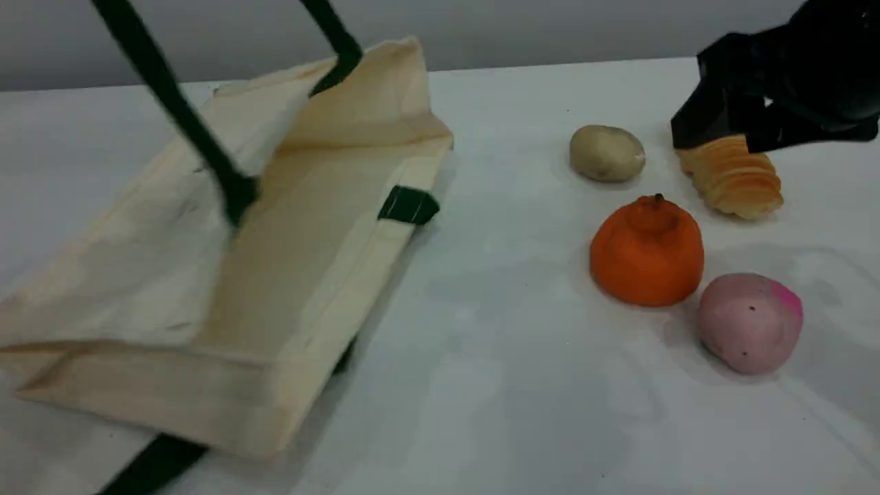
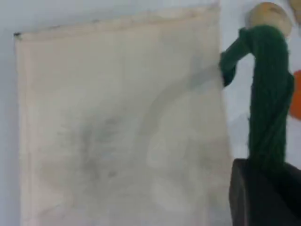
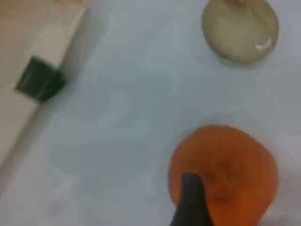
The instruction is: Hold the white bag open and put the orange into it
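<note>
Two end effectors | left (image 2: 263, 197) seemingly pinching handle (image 2: 269, 94) | right (image 3: 190, 202) spread over orange (image 3: 223, 165)

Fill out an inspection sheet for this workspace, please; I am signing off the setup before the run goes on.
Surface: white table, faint smudges, otherwise bare.
Job's things: white bag lying on the left with its top edge lifted by one green handle; orange standing on the table to the right, outside the bag.
Clutter: potato, ridged bread roll, pink ball, all around the orange.
Grippers: left gripper shut on the handle; right gripper open, above the orange, holding nothing.
Cables: nothing seen.
Surroundings: plain grey wall behind the table.
</note>
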Motion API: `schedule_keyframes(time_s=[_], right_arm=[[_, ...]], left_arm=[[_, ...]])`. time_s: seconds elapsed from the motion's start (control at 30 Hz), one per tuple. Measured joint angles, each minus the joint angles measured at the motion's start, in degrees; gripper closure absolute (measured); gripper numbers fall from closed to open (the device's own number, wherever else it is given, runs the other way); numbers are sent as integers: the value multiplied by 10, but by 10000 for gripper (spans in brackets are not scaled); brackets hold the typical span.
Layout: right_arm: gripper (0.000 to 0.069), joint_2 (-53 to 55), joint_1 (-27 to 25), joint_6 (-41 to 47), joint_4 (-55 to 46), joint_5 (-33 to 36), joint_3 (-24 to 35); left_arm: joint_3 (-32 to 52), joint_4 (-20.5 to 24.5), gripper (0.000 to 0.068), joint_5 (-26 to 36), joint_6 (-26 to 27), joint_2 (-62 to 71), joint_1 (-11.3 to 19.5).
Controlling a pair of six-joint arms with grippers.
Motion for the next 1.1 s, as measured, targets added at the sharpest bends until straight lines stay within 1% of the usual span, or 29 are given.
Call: schedule_keyframes(time_s=[0.2,0.33,0.43,0.47,0.53,0.6,0.7,0.9,1.1], right_arm=[[195,26,0,-52,48,14,-12],[195,34,0,-74,62,23,-20],[195,49,0,-76,60,27,-28],[195,56,0,-76,60,32,-33],[195,72,0,-76,60,55,-40],[195,84,0,-76,60,67,-44],[195,98,0,-76,62,68,-45],[195,137,0,-80,74,75,-53],[195,174,0,-79,93,79,-79]], left_arm=[[-43,-11,606,53,0,-11,0],[-52,-13,606,58,-6,-10,-2],[-59,-12,606,76,-7,-9,-19],[-65,-10,606,79,-7,-8,-31],[-79,1,608,78,-8,-8,-48],[-89,18,608,76,-23,-8,-57],[-92,53,608,76,-52,-8,-57],[-92,47,608,76,-56,-8,-57],[-92,47,608,77,-56,-8,-57]])
